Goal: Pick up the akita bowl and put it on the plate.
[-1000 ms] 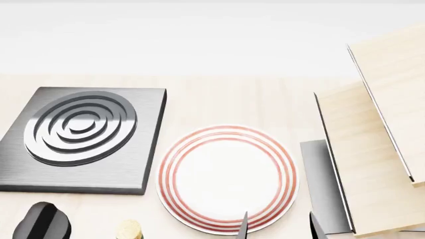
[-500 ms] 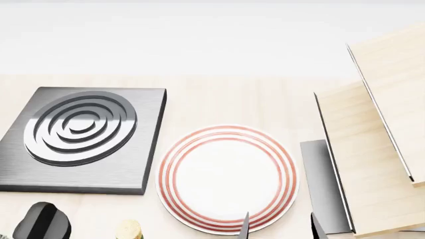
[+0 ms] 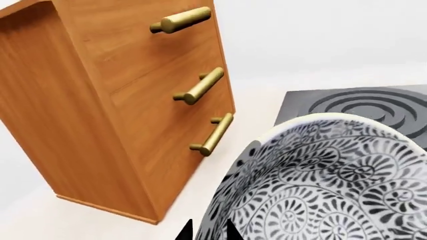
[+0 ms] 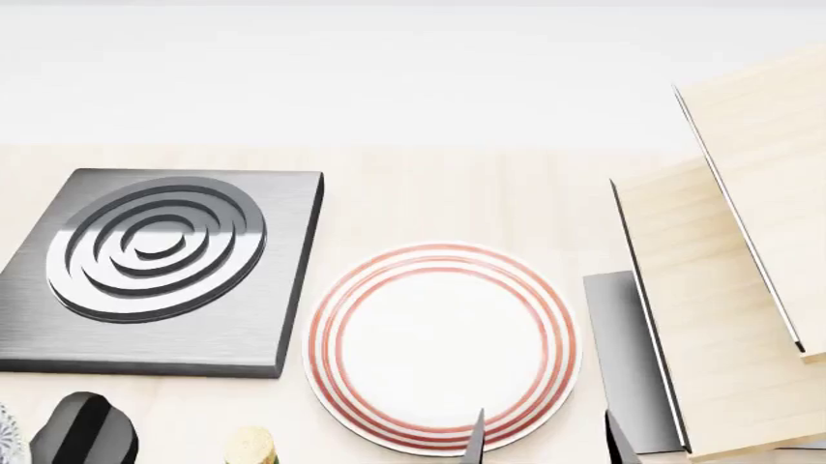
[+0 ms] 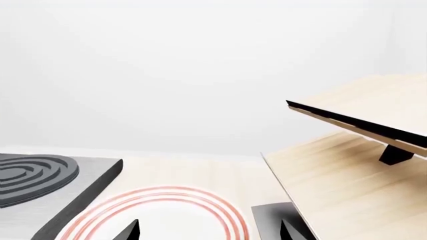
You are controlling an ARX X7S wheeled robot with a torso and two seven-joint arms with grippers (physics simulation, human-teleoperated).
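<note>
Step in hand, by my reading: carrying. Left gripper (image 3: 208,234) is clamping the bowl (image 3: 327,185) at its rim, lower right of the left wrist view; deep, glossy, floral-patterned. Right gripper (image 5: 208,231) is hanging apart, empty. Next: swinging over the flat red-ringed plate (image 4: 442,348), centre-bottom of the head view, beside the matte ribbed burner (image 4: 162,266).

pale wood table (image 4: 427,193) with faint grain, evenly lit, no hard shadows. plain white wall (image 4: 387,68) behind it, unmarked. a dark grey square stove burner (image 4: 162,275) with raised concentric rings sits on the table at left. light wood shelf unit (image 4: 736,290) with dark-edged tilted panels at right. an orange-brown wooden drawer cabinet (image 3: 127,105) carries three brass bar handles (image 3: 200,85).
</note>
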